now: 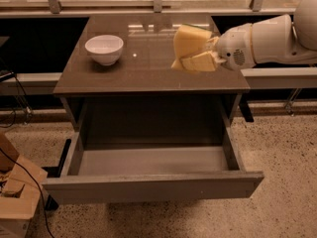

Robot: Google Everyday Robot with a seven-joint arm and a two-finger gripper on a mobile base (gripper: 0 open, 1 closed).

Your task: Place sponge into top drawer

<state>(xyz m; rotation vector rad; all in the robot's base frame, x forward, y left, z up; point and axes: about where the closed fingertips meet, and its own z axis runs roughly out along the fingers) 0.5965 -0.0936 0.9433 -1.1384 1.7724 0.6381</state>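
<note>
Speckled floor [282,148] spreads round a dark grey cabinet, and a pale ledge with metal posts runs along behind it. The counter [143,71] on top is glossy and catches a few ceiling lights. A white bowl [104,48] sits on its back left part.

From the right a white arm [270,39] reaches in over the counter's right side. Its claw [188,56] hangs above the surface, well clear of the bowl, and pinches the sponge [189,39]. The sponge is a yellow block tilted on edge, with a thin strip of dark green along its top. One pale yellow finger [200,63] lies along its underside. The sponge is off the counter, up in the air over the right side, nearer the front edge.

Below, the drawer [153,186] stands pulled far out toward me. Its flat front has no handle, and its grey floor is in plain sight. The sponge is behind the drawer's opening and higher, not over it.

At the lower left a cardboard box [17,200] stands on the floor, with a black cable [29,195] trailing past it.
</note>
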